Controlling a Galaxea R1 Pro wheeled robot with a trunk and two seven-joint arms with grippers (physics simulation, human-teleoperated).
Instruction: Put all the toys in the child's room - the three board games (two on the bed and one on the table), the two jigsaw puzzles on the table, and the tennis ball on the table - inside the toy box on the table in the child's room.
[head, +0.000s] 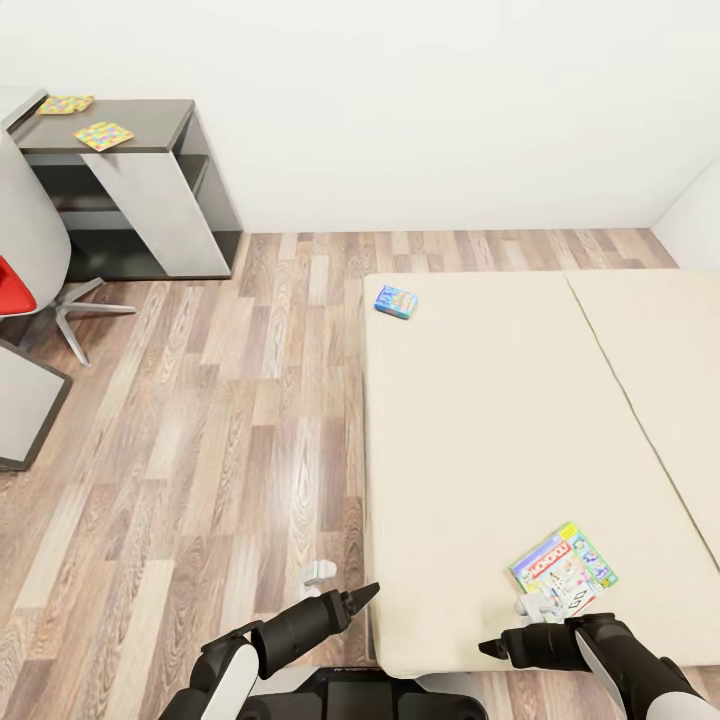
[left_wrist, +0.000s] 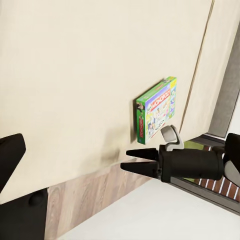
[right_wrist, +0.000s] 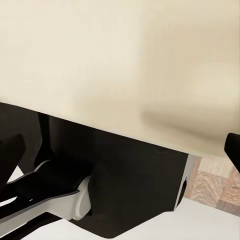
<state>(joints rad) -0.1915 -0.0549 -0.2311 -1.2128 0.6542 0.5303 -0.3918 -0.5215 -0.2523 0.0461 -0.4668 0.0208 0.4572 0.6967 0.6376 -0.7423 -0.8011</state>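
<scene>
Cut off at the head view's edge, far left of the left gripper: table and red chair. Too small to read: blue game box print.

Plain beige mattress of the low bed showing no pattern, green-edged printed Monopoly game box showing red logo band, smaller blue printed game box, two red-yellow-green-blue puzzle mats lying on dark-grey desk section, brown wood-plank floor, white wall, red chair seat.
</scene>
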